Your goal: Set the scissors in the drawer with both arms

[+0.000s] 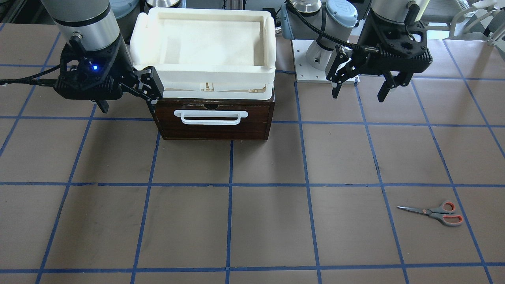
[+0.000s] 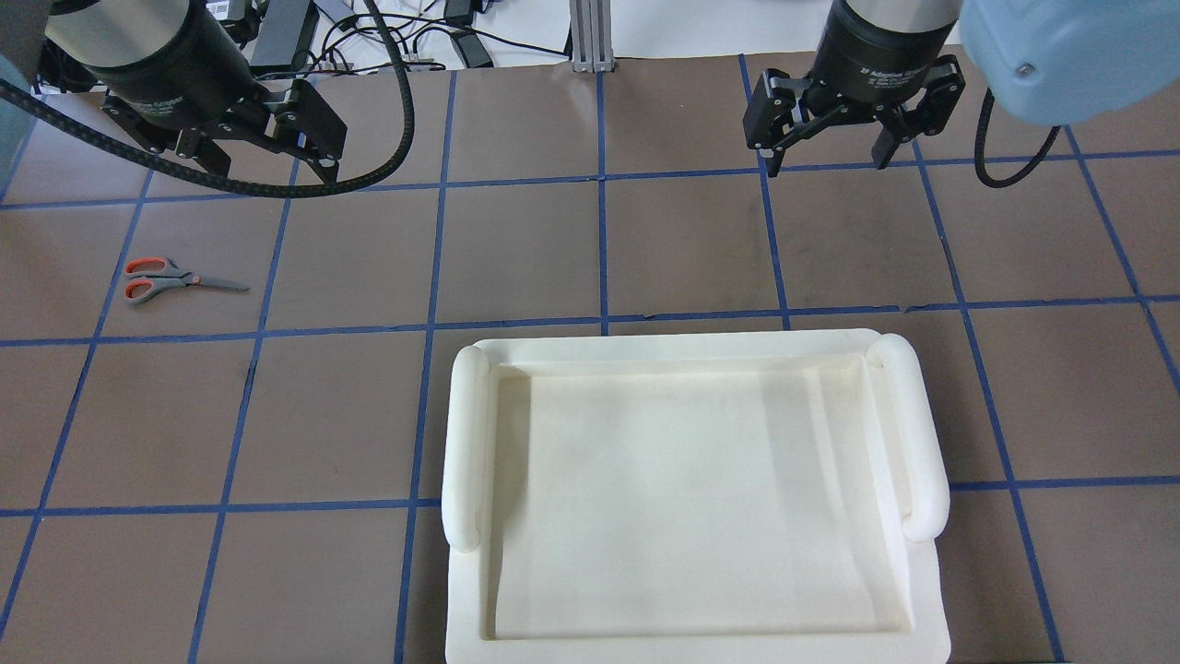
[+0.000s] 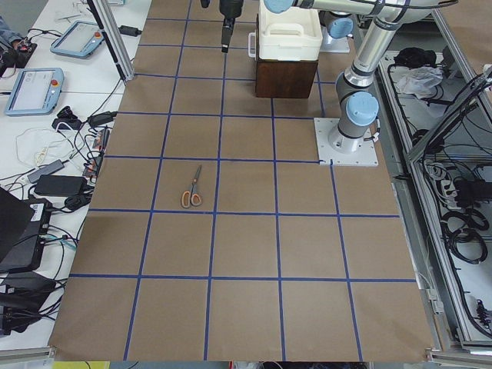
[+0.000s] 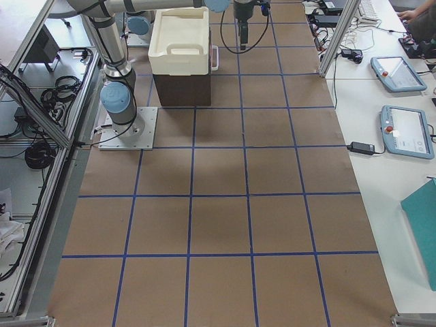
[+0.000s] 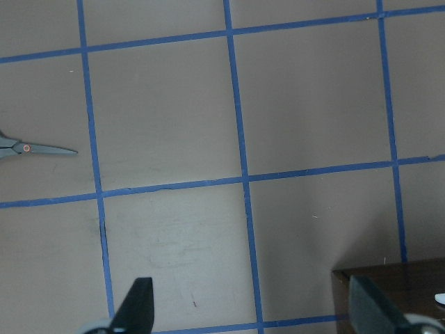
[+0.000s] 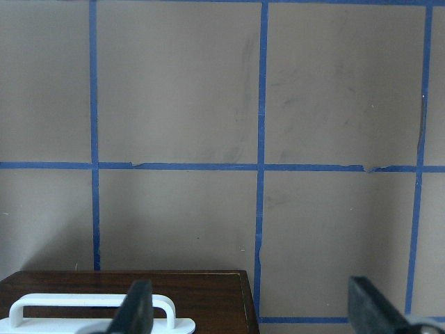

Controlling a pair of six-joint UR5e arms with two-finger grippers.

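The scissors (image 1: 434,213), grey handles with orange-red inner loops, lie flat on the brown table, blades shut. They also show in the overhead view (image 2: 175,279), in the exterior left view (image 3: 192,188), and as a blade tip in the left wrist view (image 5: 38,148). The dark brown drawer (image 1: 213,122) with its white bar handle (image 1: 213,117) is closed. My left gripper (image 1: 358,94) hangs open and empty above the table, far from the scissors. My right gripper (image 1: 128,103) is open and empty beside the drawer's corner; its wrist view shows the handle (image 6: 97,306) below it.
A white foam tray (image 1: 201,43) sits on top of the drawer cabinet and hides it in the overhead view (image 2: 691,498). Blue tape lines grid the table. The left arm's base plate (image 1: 311,75) stands behind, next to the cabinet.
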